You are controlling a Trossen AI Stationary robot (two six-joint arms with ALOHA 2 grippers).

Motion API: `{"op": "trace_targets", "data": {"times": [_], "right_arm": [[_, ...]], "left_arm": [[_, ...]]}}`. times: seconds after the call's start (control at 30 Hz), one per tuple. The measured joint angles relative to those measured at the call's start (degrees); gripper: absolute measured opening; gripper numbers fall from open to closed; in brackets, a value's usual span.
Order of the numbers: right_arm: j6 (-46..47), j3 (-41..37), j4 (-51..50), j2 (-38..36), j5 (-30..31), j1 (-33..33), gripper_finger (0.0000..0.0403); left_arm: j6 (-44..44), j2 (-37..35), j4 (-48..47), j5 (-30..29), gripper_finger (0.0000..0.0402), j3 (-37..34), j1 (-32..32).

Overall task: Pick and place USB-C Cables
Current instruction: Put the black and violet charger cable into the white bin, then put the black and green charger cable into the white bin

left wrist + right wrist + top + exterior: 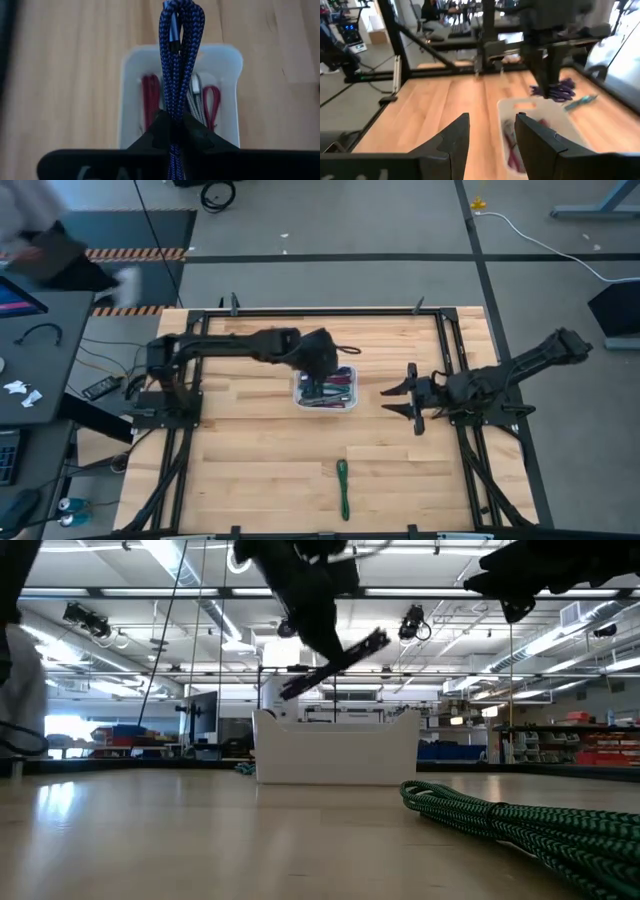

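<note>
Cables lie bundled in a white bin point(325, 403) near the middle of the wooden table point(250, 470), red, grey and teal strips showing inside it. The left gripper point(173, 131) hangs above the bin with its fingers clamped on a blue-purple cable point(177, 60), folded into a braided loop that sticks out past the fingertips; from across the table, this bundle is clear of the bin's rim, directly over it. A green cable point(342, 488) lies alone on the bare wood near the table's front edge, well apart from the bin. The right gripper point(402, 403) hovers just beside the bin on the right arm's side, its jaws partly open and holding nothing.
</note>
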Motion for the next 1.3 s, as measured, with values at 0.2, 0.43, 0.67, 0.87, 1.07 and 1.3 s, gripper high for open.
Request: {"op": "trace_targets", "data": {"times": [0.2, 0.43, 0.67, 0.87, 1.07, 1.3], "right_arm": [[1.40, 0.00, 1.00, 2.88, 2.94, 1.70, 0.0162], [2.50, 0.00, 2.88, 5.26, 4.99, 1.76, 0.0162], [-1.04, 0.00, 4.89, 5.90, 4.99, 1.07, 0.0162], [-3.67, 0.00, 6.33, 5.90, 4.99, -0.58, 0.0162], [-4.34, 0.00, 7.54, 5.90, 4.99, -1.50, 0.0162], [0.22, 0.00, 4.83, 6.42, 4.97, -1.11, 0.0162]], "left_arm": [[0.55, 7.80, -3.60, 5.63, 0.0021, 3.07, 1.22], [0.16, 13.73, -3.31, 4.70, 0.0036, 3.12, 0.85], [0.73, 15.02, -4.43, -0.12, 0.0050, 3.09, 0.77], [1.83, 15.02, -6.11, -0.14, 0.0121, 3.44, 0.47], [-3.28, 15.02, -25.16, -3.41, 0.0196, 15.05, 0.13], [-15.01, 12.11, -38.86, -14.39, 0.0205, 24.65, -10.18]]}}
